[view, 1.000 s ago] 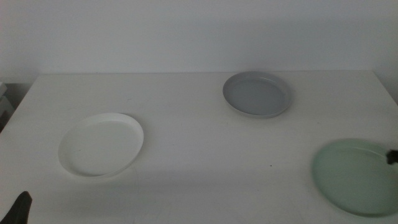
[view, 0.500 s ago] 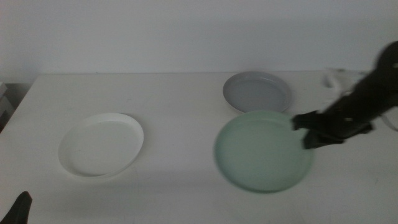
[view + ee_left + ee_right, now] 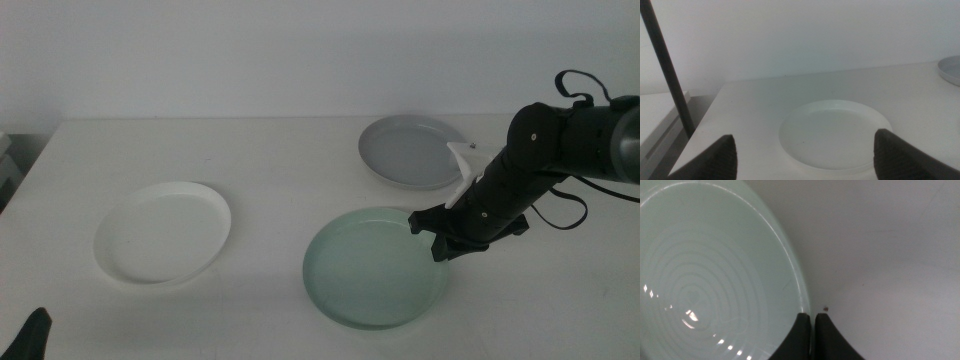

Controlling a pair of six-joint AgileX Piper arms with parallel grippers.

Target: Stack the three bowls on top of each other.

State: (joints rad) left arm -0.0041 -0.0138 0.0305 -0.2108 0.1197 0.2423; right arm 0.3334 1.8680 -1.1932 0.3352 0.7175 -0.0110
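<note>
My right gripper (image 3: 437,238) is shut on the right rim of the pale mint green bowl (image 3: 375,266), which is at the front centre of the table. In the right wrist view the jaws of my right gripper (image 3: 812,316) pinch the bowl's rim (image 3: 802,287). The grey bowl (image 3: 414,150) sits at the back, right of centre. The white bowl (image 3: 163,231) sits at the left; it also shows in the left wrist view (image 3: 835,132). My left gripper (image 3: 805,150) is open and waits at the front left corner (image 3: 30,335), short of the white bowl.
The white table (image 3: 290,170) ends at a pale wall at the back. A dark thin pole (image 3: 667,70) stands off the table's left side. A small speck (image 3: 825,308) lies on the table beside the right jaws.
My right arm has come in from the right and carried the mint green bowl leftward, from the front right edge to the front centre. The left arm has not moved.
</note>
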